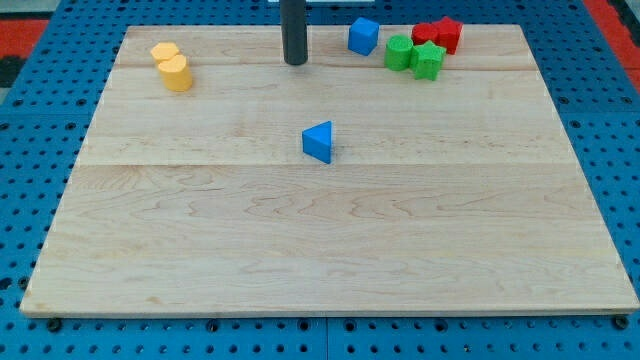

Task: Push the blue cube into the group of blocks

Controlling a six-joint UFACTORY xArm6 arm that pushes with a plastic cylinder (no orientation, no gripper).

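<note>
— Where did the rod's tip (295, 62) stand?
— Near the top edge of the wooden board (330, 250), left of the blue cube (363, 36), apart from it.
— And the group?
— Right of the cube: two green blocks (399, 52) (428, 61) and two red ones (426, 33) (448, 34), bunched together.
— Others?
— A blue wedge (318, 142) sat mid-board; a yellow hexagon and a yellow heart touched at the top left.

Bright, even overhead light; soft short shadows, faint sheen on the board (330, 250), sharp focus.
</note>
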